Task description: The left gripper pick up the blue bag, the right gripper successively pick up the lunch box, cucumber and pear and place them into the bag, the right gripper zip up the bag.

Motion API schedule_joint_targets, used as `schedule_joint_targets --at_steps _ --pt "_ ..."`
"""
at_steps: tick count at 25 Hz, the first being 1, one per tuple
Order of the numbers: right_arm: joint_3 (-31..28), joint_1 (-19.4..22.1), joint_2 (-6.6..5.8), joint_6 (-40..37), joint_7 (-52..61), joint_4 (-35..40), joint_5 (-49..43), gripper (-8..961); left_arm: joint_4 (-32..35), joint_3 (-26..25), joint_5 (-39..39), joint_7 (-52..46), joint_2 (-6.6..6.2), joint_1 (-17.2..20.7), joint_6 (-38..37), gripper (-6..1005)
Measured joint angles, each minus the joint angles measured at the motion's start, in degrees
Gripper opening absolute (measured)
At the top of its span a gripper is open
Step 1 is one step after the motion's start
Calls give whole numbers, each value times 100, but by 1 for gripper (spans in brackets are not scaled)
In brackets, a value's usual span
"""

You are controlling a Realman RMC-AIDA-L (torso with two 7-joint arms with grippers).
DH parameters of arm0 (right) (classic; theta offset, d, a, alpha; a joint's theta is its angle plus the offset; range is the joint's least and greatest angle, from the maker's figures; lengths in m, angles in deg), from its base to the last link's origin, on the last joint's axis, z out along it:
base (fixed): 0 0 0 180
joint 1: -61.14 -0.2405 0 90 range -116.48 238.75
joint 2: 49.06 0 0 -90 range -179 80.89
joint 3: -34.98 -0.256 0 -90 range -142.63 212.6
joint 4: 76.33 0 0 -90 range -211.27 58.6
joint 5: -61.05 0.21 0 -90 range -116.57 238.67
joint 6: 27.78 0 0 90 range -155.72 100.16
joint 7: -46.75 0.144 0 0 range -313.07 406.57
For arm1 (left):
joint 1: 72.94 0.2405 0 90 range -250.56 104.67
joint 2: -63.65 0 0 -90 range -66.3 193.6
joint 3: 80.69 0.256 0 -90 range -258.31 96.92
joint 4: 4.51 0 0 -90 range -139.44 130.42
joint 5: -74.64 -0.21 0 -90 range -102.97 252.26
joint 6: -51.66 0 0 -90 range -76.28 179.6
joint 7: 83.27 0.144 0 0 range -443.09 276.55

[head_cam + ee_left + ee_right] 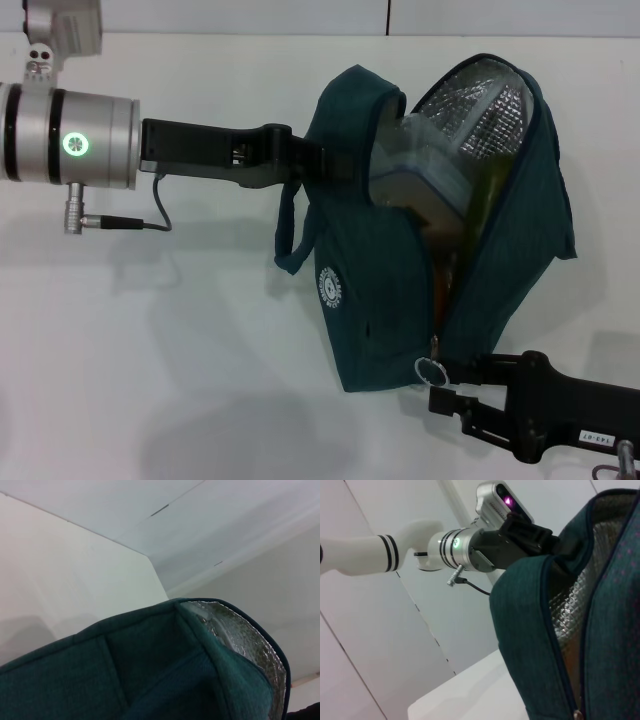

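Note:
The blue bag (380, 300) rests on the table, held up by its top edge, with my left gripper (318, 162) shut on the fabric there. The bag's mouth gapes open, showing silver foil. Inside lie the lunch box (420, 175), the green cucumber (487, 200) along the far wall, and an orange sliver of the pear (445, 285). My right gripper (440, 385) sits at the bag's lower corner, right against the ring zipper pull (432, 372). The right wrist view shows the bag (530, 630), the zipper slider (577, 714) and the left gripper (540, 537).
A white table (150, 380) lies under the bag, with its far edge against a pale wall. A thin cable (155, 205) hangs from the left wrist. The left wrist view is partly filled by the bag's fabric (125, 680).

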Motion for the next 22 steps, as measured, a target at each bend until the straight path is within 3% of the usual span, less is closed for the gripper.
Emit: schedule_joint_targets --at_steps 7,22 --pt "2 3 0 39 10 20 -3 313 0 1 0 0 0 0 0 37" --pt "73 -129 0 178 152 26 -30 246 0 9 0 6 0 0 -9 37"
